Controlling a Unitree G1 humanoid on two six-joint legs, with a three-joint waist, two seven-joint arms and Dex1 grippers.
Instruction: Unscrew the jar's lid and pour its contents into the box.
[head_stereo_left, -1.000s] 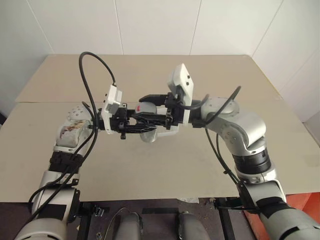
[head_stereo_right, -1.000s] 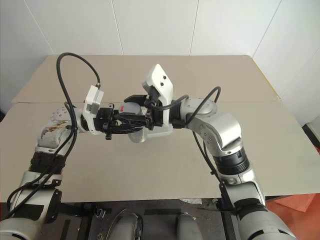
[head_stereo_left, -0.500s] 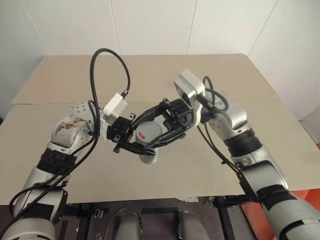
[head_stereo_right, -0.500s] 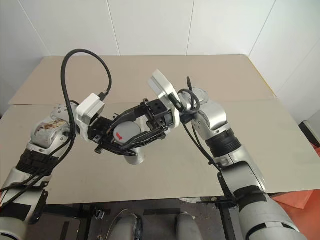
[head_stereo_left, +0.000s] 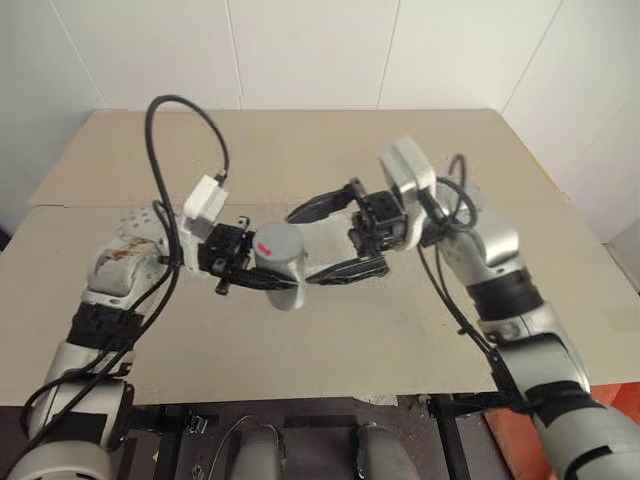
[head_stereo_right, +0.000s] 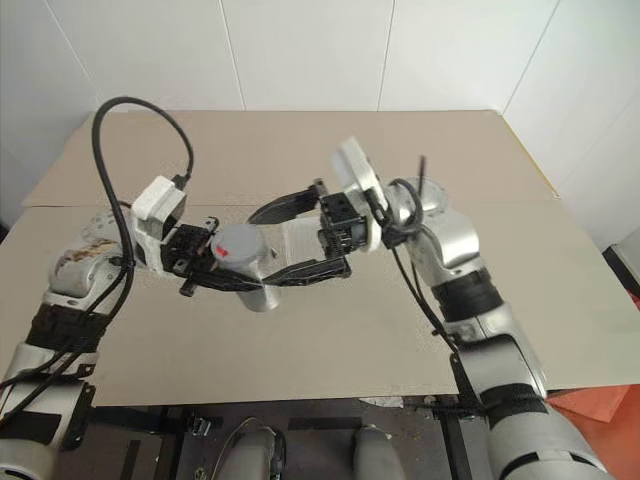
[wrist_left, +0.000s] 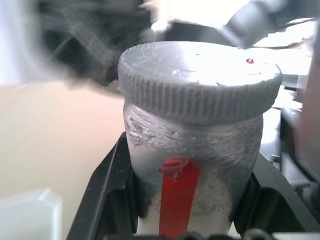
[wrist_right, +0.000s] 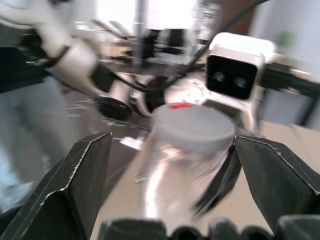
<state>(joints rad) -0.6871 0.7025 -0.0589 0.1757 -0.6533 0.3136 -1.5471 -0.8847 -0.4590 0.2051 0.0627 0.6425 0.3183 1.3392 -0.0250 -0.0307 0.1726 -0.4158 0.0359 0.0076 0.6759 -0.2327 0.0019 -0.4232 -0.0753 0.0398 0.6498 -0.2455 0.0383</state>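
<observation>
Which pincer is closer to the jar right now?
Left. The left pincer is clamped on the jar; the right pincer is open, its fingers straddling the lid end without touching.

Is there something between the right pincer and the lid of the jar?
Nothing visible is. The right pincer is open, one finger on each side of the lid, with bare gaps between. The lid is still on the jar, which the left pincer holds.

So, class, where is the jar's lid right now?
The lid is on the jar, held in the left gripper above the table's middle, between the right gripper's open jaws.
</observation>
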